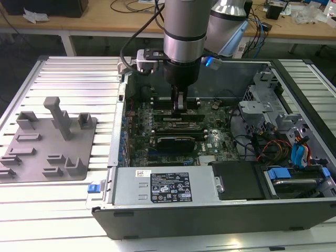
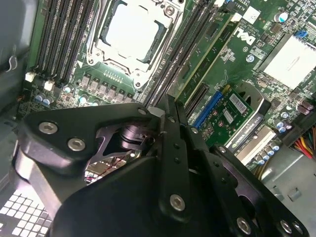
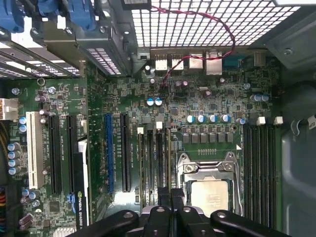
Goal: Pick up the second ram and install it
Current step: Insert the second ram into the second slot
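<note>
The arm reaches down into the open computer case point(image 1: 210, 223), which stands on the bench point(image 1: 79, 79) close beside the grey fixture point(image 1: 50, 142) near the bench's edge at the exterior view's left; the gripper point(image 1: 179, 107) hangs low over the middle of the motherboard point(image 3: 212, 106), above the bank of memory slots point(image 3: 153, 158) that runs alongside the CPU socket point(image 2: 129, 34). In both wrist views the fingers are drawn together into a narrow wedge with no gap between them; nothing bulky sits in their grasp. The second ram point(image 2: 207, 55), judged to be the slim green stick in the second wrist view, is held on edge in the air above that bank, its middle at the fingertips point(image 2: 174, 111).

The step in hand looks like seating the stick. Done well, it calls for the stick held square to its slot and upright, not leaning toward the neighbouring slot; the push should go straight down into the board, with the load shared along the stick's top edge rather than on one end alone; the white latches point(image 3: 159, 125) at the slot ends should be free to close; the fingers should keep clear of the socket and of the long black card point(image 1: 176, 142) toward the board's near edge.
</note>
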Available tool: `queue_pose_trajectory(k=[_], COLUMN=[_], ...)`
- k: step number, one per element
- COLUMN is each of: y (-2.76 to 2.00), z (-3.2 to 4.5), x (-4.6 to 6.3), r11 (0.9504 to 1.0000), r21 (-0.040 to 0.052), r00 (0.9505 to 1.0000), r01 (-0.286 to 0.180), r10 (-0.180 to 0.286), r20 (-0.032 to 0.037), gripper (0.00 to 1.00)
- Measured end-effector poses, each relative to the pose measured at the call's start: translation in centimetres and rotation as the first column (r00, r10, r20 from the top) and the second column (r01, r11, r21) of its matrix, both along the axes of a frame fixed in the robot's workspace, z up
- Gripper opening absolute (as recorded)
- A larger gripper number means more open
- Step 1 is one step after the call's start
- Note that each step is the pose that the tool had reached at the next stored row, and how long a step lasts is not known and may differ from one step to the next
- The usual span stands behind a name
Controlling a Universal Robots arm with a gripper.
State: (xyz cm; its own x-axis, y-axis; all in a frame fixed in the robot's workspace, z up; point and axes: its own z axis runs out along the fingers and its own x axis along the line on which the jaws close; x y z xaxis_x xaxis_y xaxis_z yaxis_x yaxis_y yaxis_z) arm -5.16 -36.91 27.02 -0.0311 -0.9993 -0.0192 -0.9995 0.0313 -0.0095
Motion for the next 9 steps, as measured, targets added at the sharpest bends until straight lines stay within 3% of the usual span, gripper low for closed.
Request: queue_pose_trajectory(k=[6,9], y=[0.0,0.0], z=[-0.28,-0.8], x=[0.0,0.0], r11=[1.0,1.0], r21=[0.0,0.0001], r00=[1.0,1.0], r01=[0.0,0.0], r10=[0.0,0.0], r20=[0.0,0.0001], gripper=[0.09,0.09])
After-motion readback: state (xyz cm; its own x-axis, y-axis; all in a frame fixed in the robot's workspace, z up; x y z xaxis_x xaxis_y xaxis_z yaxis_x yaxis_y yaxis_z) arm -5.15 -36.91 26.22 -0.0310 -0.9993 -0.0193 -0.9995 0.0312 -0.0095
